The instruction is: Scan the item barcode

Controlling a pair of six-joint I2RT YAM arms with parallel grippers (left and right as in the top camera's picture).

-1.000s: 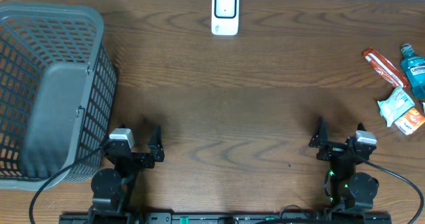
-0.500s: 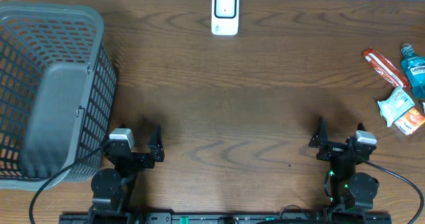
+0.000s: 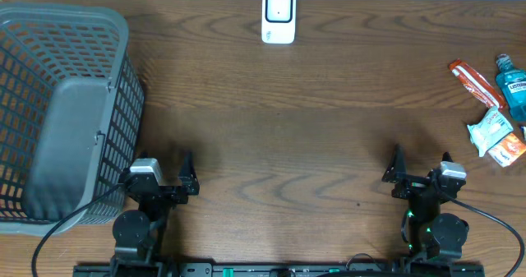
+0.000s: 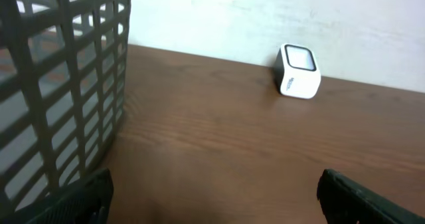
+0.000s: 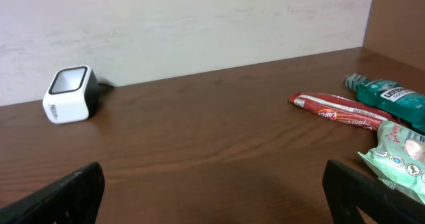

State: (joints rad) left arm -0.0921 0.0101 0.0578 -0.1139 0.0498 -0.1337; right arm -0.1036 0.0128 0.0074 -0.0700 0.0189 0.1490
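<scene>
Showing a dark wooden surface (image 3: 288, 129) seen from overhead, with both arms sitting at its near edge. Showing the left fingers (image 3: 187, 166) spread wide and holding nothing, sitting just beside the wall of a grey mesh basket (image 3: 66, 14) that is occupying the left end. Showing the right fingers (image 3: 397, 163) likewise spread wide and gripping nothing, sitting at the near right.

Placing the items for scanning in a loose cluster at the far right edge, well apart from both sets of fingers:
- a red toothpaste tube (image 3: 472, 80) lying flat
- a teal mouthwash bottle (image 3: 511, 86) lying on its side just beside the tube
- a green-and-white packet (image 3: 491, 129) lying nearer the arms
- an orange packet (image 3: 509, 151) lying just beside that packet

Locating a white barcode scanner (image 3: 279, 16) at the middle of the far edge, standing against a pale wall (image 5: 199, 24), well apart from the cluster.

Repeating scanner and basket in the left wrist view. Repeating scanner, tube, bottle and green-and-white packet in the right wrist view. Leaving any barcode too small to make out.
</scene>
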